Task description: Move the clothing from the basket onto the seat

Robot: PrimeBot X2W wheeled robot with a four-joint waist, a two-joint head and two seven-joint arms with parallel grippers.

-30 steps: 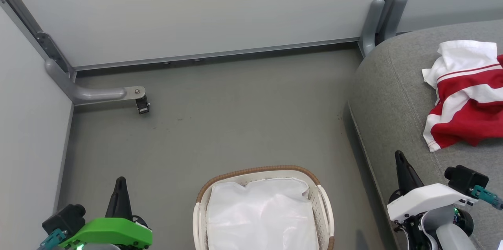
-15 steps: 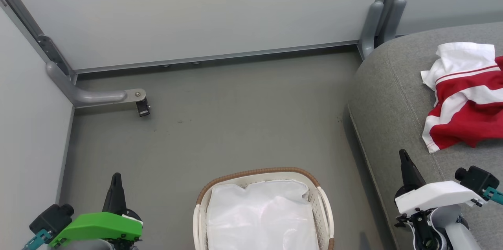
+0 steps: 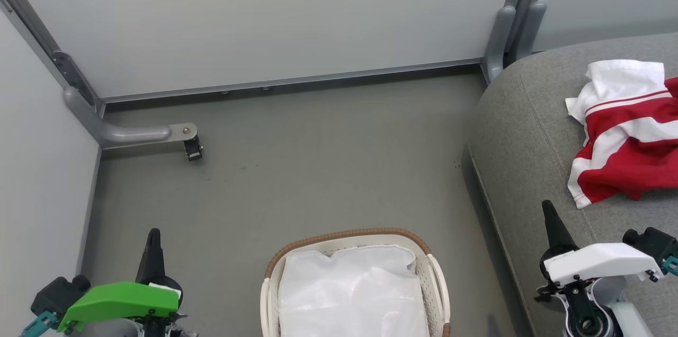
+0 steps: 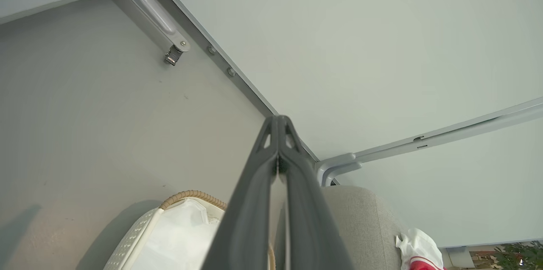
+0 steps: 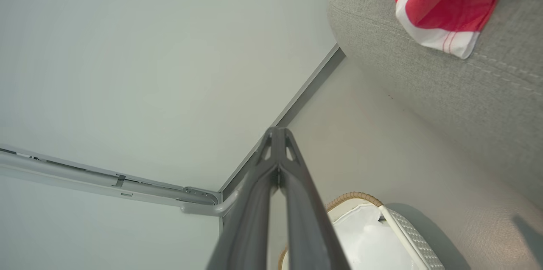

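The red clothing with white panels and thin stripes lies crumpled on the grey seat at the right; it also appears in the right wrist view. The white basket with a brown rim stands on the floor at bottom centre, lined with a thin white plastic sheet; no red fabric shows inside. My left gripper is shut and empty at lower left, left of the basket. My right gripper is shut and empty over the seat's front edge, below the clothing.
Pale partition walls close the back and left. A grey bracket foot with a small caster juts onto the grey floor at the left. A grey post stands by the seat's back corner.
The whole head view has shifted slightly down, so the camera moved. Both grippers have moved slightly higher in the picture, the left also leftward and the right rightward. The clothing and basket lie as before.
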